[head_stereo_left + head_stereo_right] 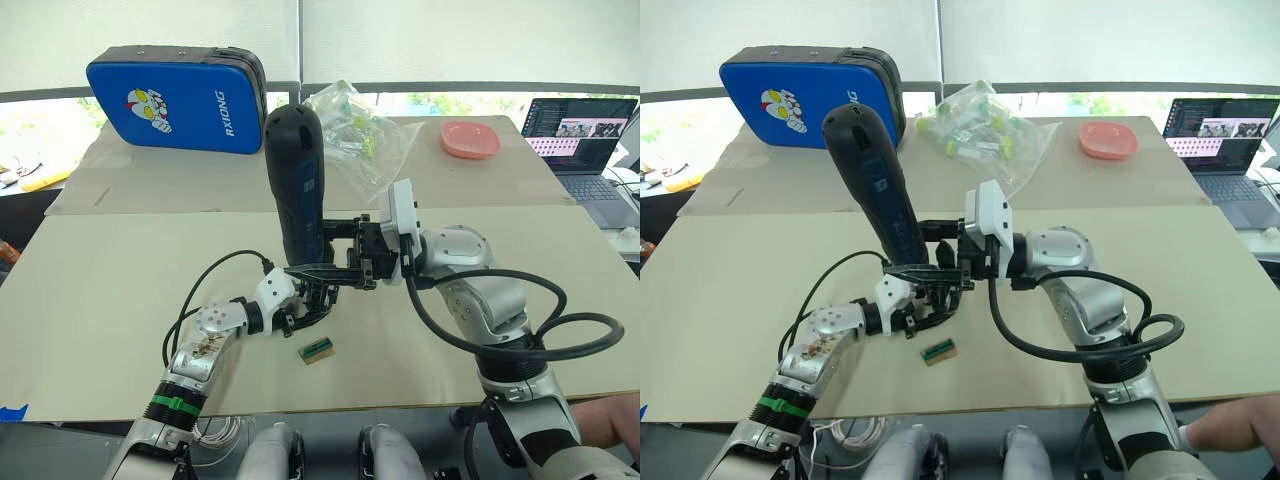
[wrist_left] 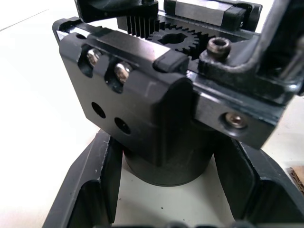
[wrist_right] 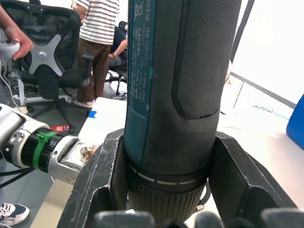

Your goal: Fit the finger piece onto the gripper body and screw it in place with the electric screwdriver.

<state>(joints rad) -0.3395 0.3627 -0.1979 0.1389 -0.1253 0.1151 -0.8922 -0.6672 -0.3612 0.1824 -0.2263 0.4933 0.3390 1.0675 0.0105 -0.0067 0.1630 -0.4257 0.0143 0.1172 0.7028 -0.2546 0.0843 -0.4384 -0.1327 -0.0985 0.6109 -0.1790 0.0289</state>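
At the centre of the left eye view, the right gripper [image 1: 350,255] is clamped on the lower barrel of the electric screwdriver [image 1: 296,170], which stands nearly upright with its rounded end at the top and its tip down at the gripper body [image 1: 312,296]. In the right wrist view both fingers [image 3: 102,175] press against the barrel's sides. The left gripper [image 1: 292,318], lower left of centre, holds the gripper body by its round base; the left wrist view shows its fingers [image 2: 95,185] against either side of that base [image 2: 166,161], with gear teeth and screw heads above. I cannot pick out the finger piece among the black parts there.

A small tan-and-green block [image 1: 317,351] lies just below and right of the body, apart from it. The table [image 1: 110,300] is open to the left and right of the arms. Toward the upper frame sit a blue case [image 1: 170,100], a clear bag [image 1: 355,130] just behind the screwdriver, a pink dish [image 1: 470,138] and a laptop [image 1: 585,135] at the upper right edge.
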